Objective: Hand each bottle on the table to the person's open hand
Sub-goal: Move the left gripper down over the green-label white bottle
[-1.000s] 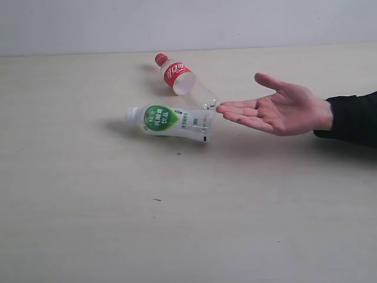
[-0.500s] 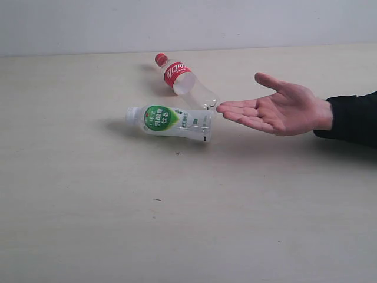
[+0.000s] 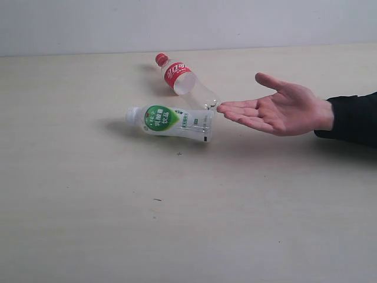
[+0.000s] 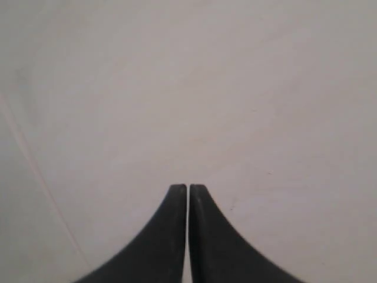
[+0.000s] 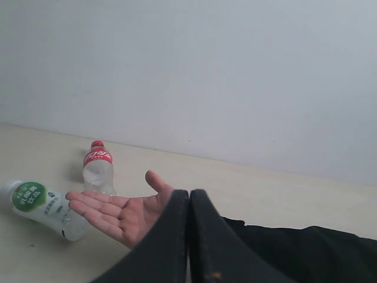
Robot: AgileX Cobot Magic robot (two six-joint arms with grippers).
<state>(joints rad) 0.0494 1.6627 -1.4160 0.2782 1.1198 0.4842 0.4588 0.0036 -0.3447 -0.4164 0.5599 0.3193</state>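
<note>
Two bottles lie on the pale table (image 3: pixel 118 224). The clear one with a green-white label (image 3: pixel 169 122) (image 5: pixel 41 207) rests on its side, base toward the person's open hand (image 3: pixel 277 109) (image 5: pixel 121 215). Behind it lies the clear bottle with red label and cap (image 3: pixel 184 81) (image 5: pixel 98 169), its base near the fingertips. The hand hovers palm up, empty, with a black sleeve. Neither arm shows in the exterior view. My left gripper (image 4: pixel 188 187) is shut over bare table. My right gripper (image 5: pixel 189 193) is shut and empty, with the hand beyond it. The yellow and fruit-label bottles are out of view.
A plain pale wall (image 3: pixel 188 23) runs behind the table's far edge. The black sleeve (image 3: pixel 353 118) reaches in from the right side of the exterior view. A few tiny dark specks (image 3: pixel 178 154) mark the tabletop.
</note>
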